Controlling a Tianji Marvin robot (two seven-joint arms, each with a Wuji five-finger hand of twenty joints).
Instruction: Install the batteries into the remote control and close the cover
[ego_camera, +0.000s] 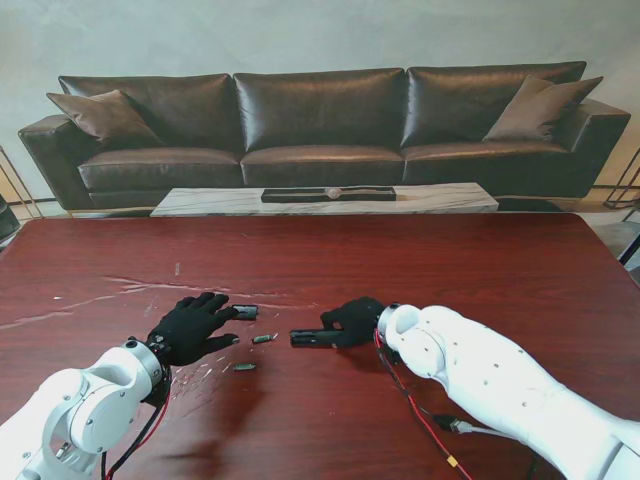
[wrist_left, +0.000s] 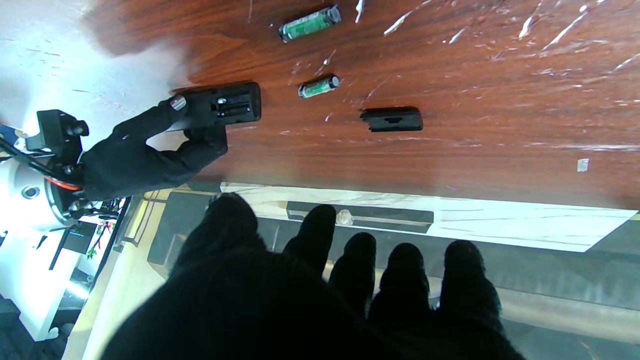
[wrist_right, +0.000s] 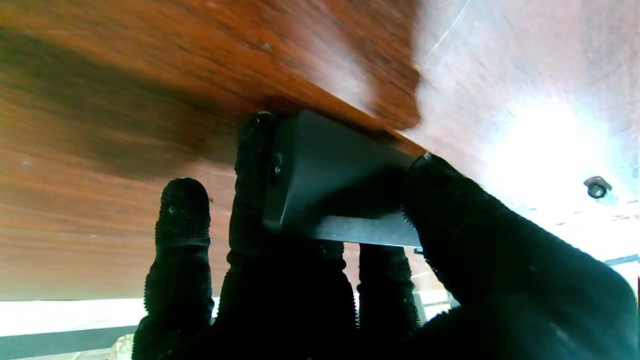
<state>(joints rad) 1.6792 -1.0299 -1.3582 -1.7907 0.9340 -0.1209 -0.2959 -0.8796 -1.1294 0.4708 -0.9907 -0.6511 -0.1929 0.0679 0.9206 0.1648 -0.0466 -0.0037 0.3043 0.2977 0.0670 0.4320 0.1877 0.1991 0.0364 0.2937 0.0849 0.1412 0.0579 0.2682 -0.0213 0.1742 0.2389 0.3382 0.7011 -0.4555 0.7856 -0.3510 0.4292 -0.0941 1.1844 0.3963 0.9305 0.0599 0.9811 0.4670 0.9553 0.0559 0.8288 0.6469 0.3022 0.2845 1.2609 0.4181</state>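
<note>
The black remote control lies on the table with its battery bay uncovered, and my right hand is shut on its end, thumb and fingers pinching it. Two green batteries lie loose on the wood; the left wrist view shows them as one battery close to the remote and another battery farther off. The black battery cover rests just past the fingertips of my left hand, which hovers open with its fingers spread and empty.
The dark red table carries pale scratch marks on its left half. A red cable trails from the right wrist across the near table. Beyond the far edge stand a low marble table and a black leather sofa.
</note>
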